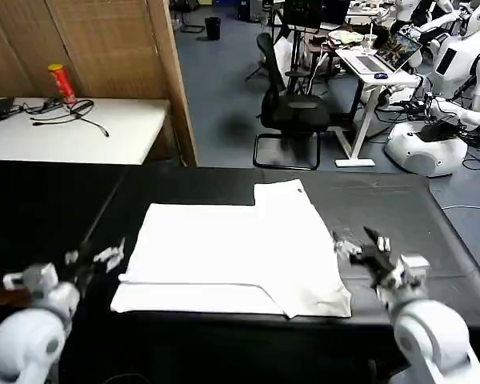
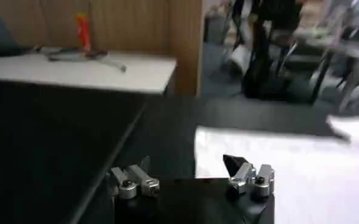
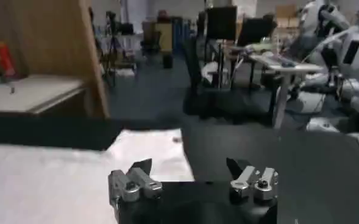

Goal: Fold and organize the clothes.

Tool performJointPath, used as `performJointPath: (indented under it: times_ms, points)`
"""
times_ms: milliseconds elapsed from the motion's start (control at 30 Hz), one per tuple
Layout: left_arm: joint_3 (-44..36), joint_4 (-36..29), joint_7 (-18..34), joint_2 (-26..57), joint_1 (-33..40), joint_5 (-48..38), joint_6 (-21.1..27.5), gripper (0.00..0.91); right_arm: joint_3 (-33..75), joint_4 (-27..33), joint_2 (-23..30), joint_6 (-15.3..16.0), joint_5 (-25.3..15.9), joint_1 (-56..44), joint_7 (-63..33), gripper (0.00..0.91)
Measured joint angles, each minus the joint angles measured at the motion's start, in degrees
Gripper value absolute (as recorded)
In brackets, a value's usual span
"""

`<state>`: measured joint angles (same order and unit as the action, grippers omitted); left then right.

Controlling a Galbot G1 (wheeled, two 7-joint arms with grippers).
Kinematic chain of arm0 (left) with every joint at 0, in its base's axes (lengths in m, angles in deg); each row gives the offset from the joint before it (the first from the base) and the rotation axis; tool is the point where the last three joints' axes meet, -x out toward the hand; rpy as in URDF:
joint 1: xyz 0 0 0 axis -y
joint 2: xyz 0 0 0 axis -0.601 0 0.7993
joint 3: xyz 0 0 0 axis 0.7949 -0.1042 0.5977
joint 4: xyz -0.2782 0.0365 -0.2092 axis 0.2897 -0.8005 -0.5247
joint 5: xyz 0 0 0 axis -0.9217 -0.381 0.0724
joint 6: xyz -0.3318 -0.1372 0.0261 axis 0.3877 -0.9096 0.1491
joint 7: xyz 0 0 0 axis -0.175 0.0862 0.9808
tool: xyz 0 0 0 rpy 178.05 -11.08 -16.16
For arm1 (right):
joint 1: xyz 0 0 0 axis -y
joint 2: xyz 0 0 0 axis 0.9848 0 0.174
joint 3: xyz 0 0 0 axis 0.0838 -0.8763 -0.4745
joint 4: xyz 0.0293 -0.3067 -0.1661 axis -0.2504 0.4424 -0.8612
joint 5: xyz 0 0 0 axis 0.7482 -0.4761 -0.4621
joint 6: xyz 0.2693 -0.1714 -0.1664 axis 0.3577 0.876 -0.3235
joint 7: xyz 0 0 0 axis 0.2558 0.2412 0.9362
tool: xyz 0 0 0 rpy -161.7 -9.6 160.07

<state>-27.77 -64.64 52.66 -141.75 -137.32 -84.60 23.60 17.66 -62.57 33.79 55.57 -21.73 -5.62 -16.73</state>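
As seen from the head camera, a white T-shirt [image 1: 232, 260] lies flat on a black worktop [image 1: 384, 200], plain side up, partly folded, with one section reaching toward the far edge. The left gripper [image 1: 96, 258] hovers just off the shirt's left edge, its fingers spread apart and holding nothing. The right gripper [image 1: 364, 244] sits just beside the shirt's right edge, fingers likewise parted and empty. Neither gripper appears to touch the cloth.

From the left wrist camera, the left gripper [image 2: 191, 173] shows its two fingers [image 2: 133, 181] set wide apart over the dark worktop [image 2: 57, 140]. The T-shirt [image 2: 289, 170] lies ahead of them, its edge starting near one fingertip and stretching away beyond it.

From the right wrist camera, the right gripper [image 3: 191, 173] also has its fingers [image 3: 133, 182] wide apart with nothing between them. The T-shirt [image 3: 75, 170] spreads out ahead of one finger, while the other finger is over bare worktop [image 3: 277, 152].
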Motion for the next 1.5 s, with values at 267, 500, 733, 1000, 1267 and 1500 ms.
performJointPath:
  times_ms: [267, 500, 733, 1000, 1267, 1500]
  points:
    - [-10.67, 16.07, -1.52, 1.47, 17.06, -1.58, 1.37, 0.878, -8.42, 19.35, 3.43, 1.95, -0.13, 16.28, 0.08, 0.878]
    - [-18.43, 28.29, -5.59, 0.68, 27.89, -1.84, 4.56, 0.878, -11.63, 32.40, 7.21, 1.76, -0.81, 24.12, 1.28, 0.878]
    - [-22.41, 35.81, -6.82, 0.04, 33.15, -0.20, 5.08, 0.878, -13.56, 40.86, 10.40, 0.37, -3.94, 28.20, 3.24, 0.878]
    - [-23.74, 40.26, -8.76, -0.62, 35.00, 1.37, 3.54, 0.819, -14.08, 45.43, 12.64, 0.35, -5.50, 30.15, 3.38, 0.878]
    - [-24.11, 44.47, -10.01, -2.33, 36.52, 4.14, 1.09, 0.527, -14.17, 46.39, 13.25, 0.76, -5.82, 30.21, 3.45, 0.751]
    - [-24.41, 45.31, -10.39, -2.51, 36.29, 5.40, 0.84, 0.127, -14.19, 46.79, 13.34, 0.68, -5.90, 30.14, 3.90, 0.098]
